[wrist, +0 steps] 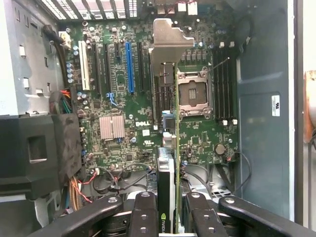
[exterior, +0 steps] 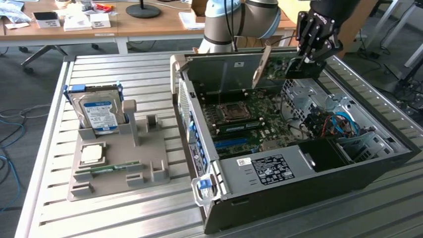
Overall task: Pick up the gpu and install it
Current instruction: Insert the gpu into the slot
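Note:
The gpu [exterior: 286, 66], a green card with a black cooler and a silver end bracket [exterior: 263, 63], hangs on edge above the far side of the open computer case [exterior: 198, 148]. My gripper [exterior: 309, 58] is shut on the card's top edge. In the wrist view the gpu [wrist: 168, 163] is seen edge-on between my two black fingers [wrist: 144, 217], with its bracket [wrist: 168, 44] pointing toward the case's rear wall. Below it lies the motherboard [wrist: 118, 94] with a blue slot [wrist: 129, 66] and black slots beside it; the card is held clear above them.
Beside the case, toward the exterior view's left, a grey holder [exterior: 119, 173] carries a hard drive [exterior: 99, 111], a processor chip [exterior: 92, 152] and a memory stick [exterior: 112, 168]. Inside the case are the power supply [exterior: 271, 168], drive cage [exterior: 307, 96] and coloured cables [exterior: 337, 124].

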Action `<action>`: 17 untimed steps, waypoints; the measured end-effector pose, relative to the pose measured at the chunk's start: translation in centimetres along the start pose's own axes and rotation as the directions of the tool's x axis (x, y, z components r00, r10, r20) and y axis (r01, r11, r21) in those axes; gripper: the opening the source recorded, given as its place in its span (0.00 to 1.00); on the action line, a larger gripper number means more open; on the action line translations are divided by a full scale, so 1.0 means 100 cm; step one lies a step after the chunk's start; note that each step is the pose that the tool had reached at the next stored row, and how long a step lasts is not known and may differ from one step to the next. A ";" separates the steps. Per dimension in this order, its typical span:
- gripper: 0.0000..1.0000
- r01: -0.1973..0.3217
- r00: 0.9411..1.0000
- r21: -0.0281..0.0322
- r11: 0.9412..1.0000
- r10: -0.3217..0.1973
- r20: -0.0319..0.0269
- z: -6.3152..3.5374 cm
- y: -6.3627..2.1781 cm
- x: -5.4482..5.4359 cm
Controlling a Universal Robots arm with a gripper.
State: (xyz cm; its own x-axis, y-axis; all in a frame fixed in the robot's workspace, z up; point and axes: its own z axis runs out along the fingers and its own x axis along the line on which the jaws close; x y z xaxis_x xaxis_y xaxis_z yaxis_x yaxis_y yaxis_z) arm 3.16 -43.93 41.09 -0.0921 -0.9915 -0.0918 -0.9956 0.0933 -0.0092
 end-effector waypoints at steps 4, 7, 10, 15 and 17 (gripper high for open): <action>0.27 0.007 1.000 0.004 1.000 -0.007 0.005 0.0032 0.0030 0.003; 0.27 0.011 1.000 0.004 1.000 -0.011 0.006 0.0056 0.0062 0.006; 0.27 0.015 1.000 0.004 1.000 -0.015 0.006 0.0075 0.0086 0.012; 0.27 0.019 1.000 0.003 1.000 -0.019 0.006 0.0131 0.0124 0.015; 0.27 0.019 1.000 0.003 1.000 -0.019 0.006 0.0134 0.0124 0.015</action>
State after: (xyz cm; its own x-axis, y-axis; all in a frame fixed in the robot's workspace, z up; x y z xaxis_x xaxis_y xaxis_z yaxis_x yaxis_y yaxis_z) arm 1.81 -45.18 39.61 -0.0733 -0.9926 -0.0973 -0.9971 0.0750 -0.0142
